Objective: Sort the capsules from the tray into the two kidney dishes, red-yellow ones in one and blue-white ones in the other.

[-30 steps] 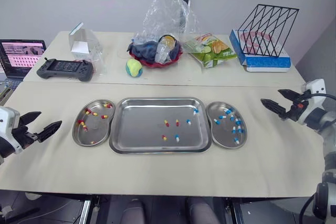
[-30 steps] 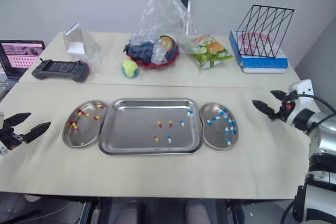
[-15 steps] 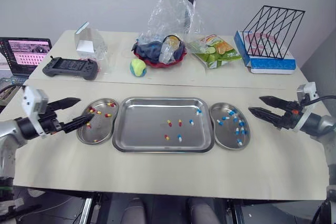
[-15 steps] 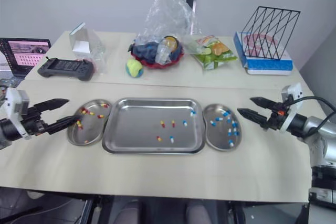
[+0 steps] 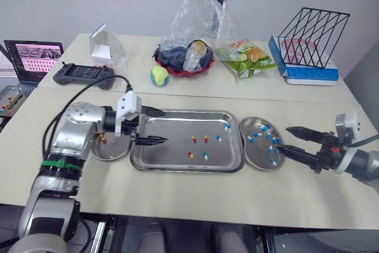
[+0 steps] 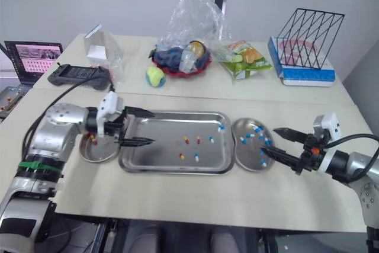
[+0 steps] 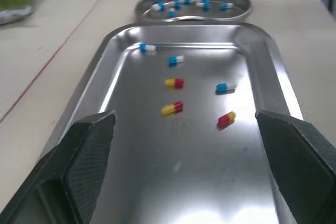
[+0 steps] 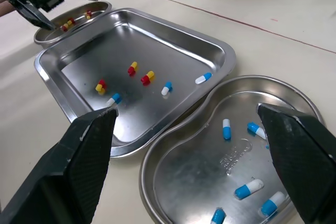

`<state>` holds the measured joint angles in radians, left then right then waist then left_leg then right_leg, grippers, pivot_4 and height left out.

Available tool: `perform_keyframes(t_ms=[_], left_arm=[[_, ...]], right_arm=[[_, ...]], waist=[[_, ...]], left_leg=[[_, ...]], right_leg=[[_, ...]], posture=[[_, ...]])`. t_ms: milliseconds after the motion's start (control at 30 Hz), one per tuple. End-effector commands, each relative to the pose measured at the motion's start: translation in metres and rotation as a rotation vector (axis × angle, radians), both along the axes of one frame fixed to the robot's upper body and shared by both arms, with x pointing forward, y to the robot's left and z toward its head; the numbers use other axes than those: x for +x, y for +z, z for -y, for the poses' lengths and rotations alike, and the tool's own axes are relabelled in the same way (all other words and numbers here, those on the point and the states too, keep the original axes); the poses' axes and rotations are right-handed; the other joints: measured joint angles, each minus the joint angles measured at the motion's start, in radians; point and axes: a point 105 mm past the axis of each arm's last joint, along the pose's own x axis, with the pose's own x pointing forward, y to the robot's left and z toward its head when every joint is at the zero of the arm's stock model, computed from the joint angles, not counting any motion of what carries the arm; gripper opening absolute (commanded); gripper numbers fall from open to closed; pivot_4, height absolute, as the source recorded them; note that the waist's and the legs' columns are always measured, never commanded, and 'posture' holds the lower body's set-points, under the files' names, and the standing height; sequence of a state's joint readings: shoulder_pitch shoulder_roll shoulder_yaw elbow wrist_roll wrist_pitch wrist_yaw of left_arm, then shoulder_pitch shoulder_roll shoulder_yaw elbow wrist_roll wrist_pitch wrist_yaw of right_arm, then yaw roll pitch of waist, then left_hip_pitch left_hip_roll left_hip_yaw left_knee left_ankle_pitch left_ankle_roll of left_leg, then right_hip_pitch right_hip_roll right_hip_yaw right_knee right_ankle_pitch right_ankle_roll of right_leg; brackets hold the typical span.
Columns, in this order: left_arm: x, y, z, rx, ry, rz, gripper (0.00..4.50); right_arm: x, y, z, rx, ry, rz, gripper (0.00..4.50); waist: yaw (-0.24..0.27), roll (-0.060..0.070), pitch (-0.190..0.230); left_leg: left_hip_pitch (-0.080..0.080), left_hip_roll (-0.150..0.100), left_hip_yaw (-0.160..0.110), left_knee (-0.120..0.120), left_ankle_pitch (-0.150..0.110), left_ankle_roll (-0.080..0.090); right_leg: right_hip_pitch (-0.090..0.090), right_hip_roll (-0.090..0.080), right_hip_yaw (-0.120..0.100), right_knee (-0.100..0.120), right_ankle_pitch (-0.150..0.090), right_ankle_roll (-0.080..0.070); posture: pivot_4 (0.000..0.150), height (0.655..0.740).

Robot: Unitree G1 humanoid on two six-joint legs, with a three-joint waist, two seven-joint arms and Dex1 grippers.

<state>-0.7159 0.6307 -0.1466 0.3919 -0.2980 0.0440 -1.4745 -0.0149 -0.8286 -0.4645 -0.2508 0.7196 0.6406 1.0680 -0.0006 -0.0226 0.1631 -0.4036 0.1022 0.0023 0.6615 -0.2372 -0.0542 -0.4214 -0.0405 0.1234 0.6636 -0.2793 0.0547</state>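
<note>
A beige table (image 5: 177,199) carries a steel tray (image 5: 177,149) beneath the left gripper (image 5: 166,125), its fingers spread. One kidney dish (image 5: 109,153) lies just behind those fingers, and a second kidney dish (image 5: 254,155) lies at the parted tips of the right gripper (image 5: 282,137). Well beyond both grippers sit a game controller (image 5: 84,74), clear box (image 5: 105,44), tennis ball (image 5: 158,76), red bowl (image 5: 180,66), snack bag (image 5: 249,57) and blue box (image 5: 308,74).

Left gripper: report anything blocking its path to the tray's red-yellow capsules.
Nothing visible blocks it. The left gripper is open over the left end of the tray; only bare tray floor lies between it and the red-yellow capsules.

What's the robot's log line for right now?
left tool open over tray | right tool open at blue-white dish | tray holds mixed capsules
</note>
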Motion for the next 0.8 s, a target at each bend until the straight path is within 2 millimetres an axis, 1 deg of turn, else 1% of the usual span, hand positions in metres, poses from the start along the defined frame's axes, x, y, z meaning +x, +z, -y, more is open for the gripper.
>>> perform_keyframes(t_ms=[33,100,167,333,433,533,800], left_arm=[[0.006,-0.004,0.010,0.050,-0.050,0.021,4.50],[0.007,-0.014,0.017,0.095,-0.099,0.018,4.50],[0.007,-0.018,0.022,0.111,-0.137,0.012,4.50],[0.010,-0.028,0.034,0.145,-0.198,0.001,4.50],[0.011,-0.034,0.042,0.154,-0.225,-0.016,3.70],[0.010,-0.039,0.047,0.170,-0.244,-0.007,2.73],[0.010,-0.040,0.055,0.168,-0.260,-0.001,2.73]], right_arm=[[-0.005,0.015,-0.001,-0.019,-0.028,0.075,4.45],[-0.011,0.013,-0.007,-0.031,-0.012,0.066,4.45],[-0.015,0.011,-0.010,-0.054,-0.002,0.059,4.45],[-0.017,0.011,-0.011,-0.059,-0.020,0.067,4.45],[-0.018,0.010,-0.010,-0.060,-0.035,0.068,4.50],[-0.019,0.008,-0.008,-0.067,-0.044,0.066,4.50],[-0.020,0.002,-0.006,-0.091,-0.057,0.052,4.50]], waist=[[-0.002,0.000,0.000],[-0.002,0.000,0.000],[-0.002,0.000,0.000],[-0.003,0.000,0.000],[-0.003,0.000,0.000],[-0.003,0.000,0.000],[-0.003,0.000,0.000]], left_leg=[[0.000,0.000,0.000,0.000,0.000,0.000],[0.000,0.000,-0.001,0.000,0.000,0.000],[0.000,0.000,-0.001,0.000,0.000,0.000],[-0.001,-0.001,-0.002,0.000,0.000,0.000],[-0.001,-0.001,-0.002,0.000,0.000,0.000],[-0.001,-0.001,-0.003,0.000,0.000,0.000],[-0.001,-0.002,-0.003,0.000,0.000,0.000]], right_leg=[[0.000,0.000,0.000,0.000,0.000,0.000],[0.000,0.000,0.000,0.000,0.000,0.000],[0.000,0.000,0.000,0.000,0.000,0.000],[0.000,0.000,-0.001,0.000,0.000,0.000],[0.001,0.000,-0.001,0.000,0.000,0.000],[0.001,0.000,0.000,0.000,0.000,0.000],[0.001,0.000,0.000,0.000,0.000,0.000]], posture=[[0.150,0.7180],[0.150,0.7180],[0.150,0.7180],[0.150,0.7180],[0.150,0.7180],[0.150,0.7180],[0.150,0.7180]])
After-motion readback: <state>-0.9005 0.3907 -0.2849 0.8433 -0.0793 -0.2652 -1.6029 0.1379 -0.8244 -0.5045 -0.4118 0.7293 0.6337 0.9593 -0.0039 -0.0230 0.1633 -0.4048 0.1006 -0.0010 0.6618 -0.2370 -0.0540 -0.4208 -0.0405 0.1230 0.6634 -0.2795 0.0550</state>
